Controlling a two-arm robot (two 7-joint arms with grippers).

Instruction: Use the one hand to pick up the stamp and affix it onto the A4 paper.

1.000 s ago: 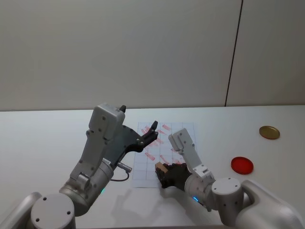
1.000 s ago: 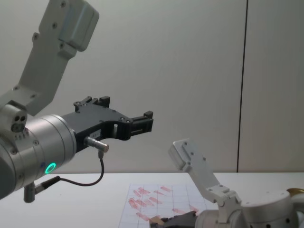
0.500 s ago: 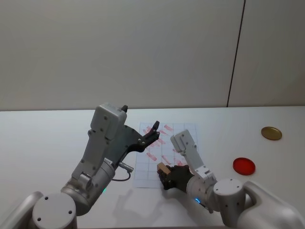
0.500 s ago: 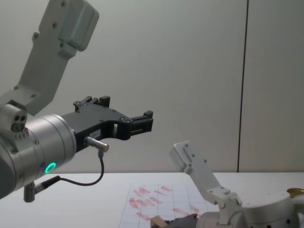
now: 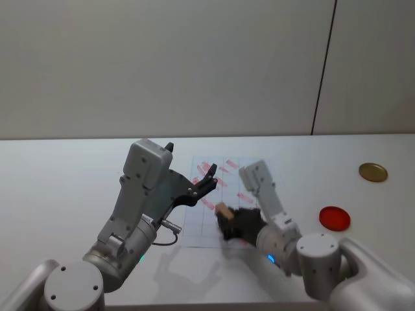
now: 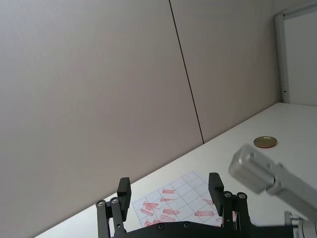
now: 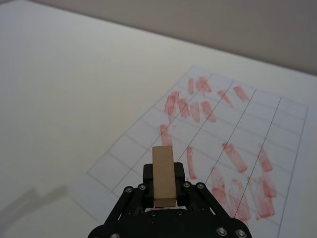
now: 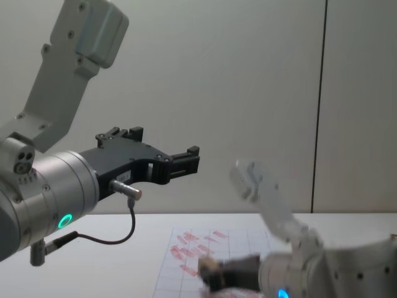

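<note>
The left pincer hangs released above the desk, its two fingers spread wide, with the far left part of the paper beneath it. Just to its right and lower, the right pincer is clenched on the stamp. The wooden block stands out beyond the tips over the gridded sheet and its red marks; whether it touches cannot be told. Well right of this pincer a red disc lies on the desk, and a gold lid beyond it.
</note>
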